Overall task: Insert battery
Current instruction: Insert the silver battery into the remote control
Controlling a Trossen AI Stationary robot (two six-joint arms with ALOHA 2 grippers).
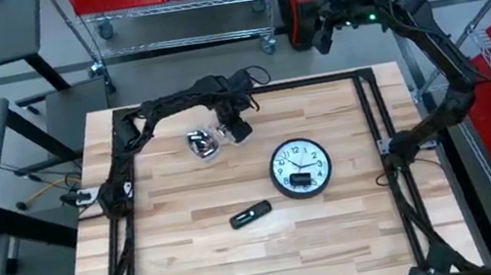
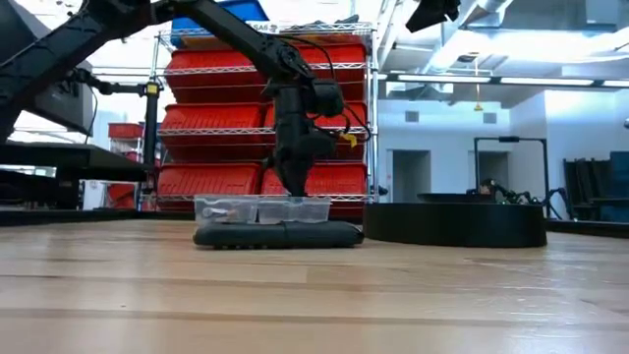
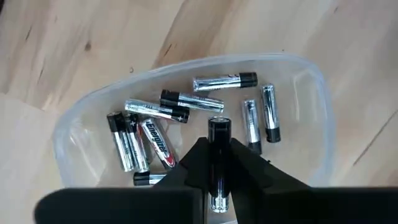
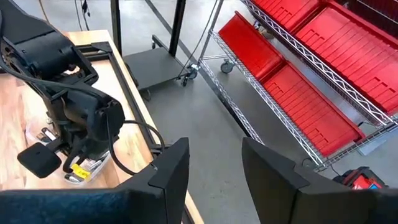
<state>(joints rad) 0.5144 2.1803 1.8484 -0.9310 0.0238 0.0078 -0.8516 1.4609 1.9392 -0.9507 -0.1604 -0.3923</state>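
Your left gripper (image 1: 232,128) hangs over a clear plastic tub (image 3: 298,81) of loose batteries near the far middle of the wooden surface (image 1: 196,264). In the left wrist view, its fingers (image 3: 249,171) are clamped on one battery (image 3: 218,155), which stands upright between them with its silver end toward the tub. About nine other batteries lie scattered on the tub floor below it. The held battery appears to be just above the pile, though how clear of the tub it is cannot be told. The round wall clock (image 1: 301,167) lies on the surface to the right of the tub, well apart from it, with a dark rectangular part showing low on its face; whether this is the battery slot cannot be told. A small black object (image 1: 251,215), like a remote or cover, lies nearer you, between the tub and the clock. Your right gripper (image 4: 214,168) waits raised off the far right corner of the surface, past its edge, its fingers apart and holding nothing. As for progress, the pick appears done: one battery is in hand. Everything after that is still to do, as far as can be judged: carrying the battery across to the clock, lining it up with its slot, and pressing it in. No battery can be seen at the clock yet.
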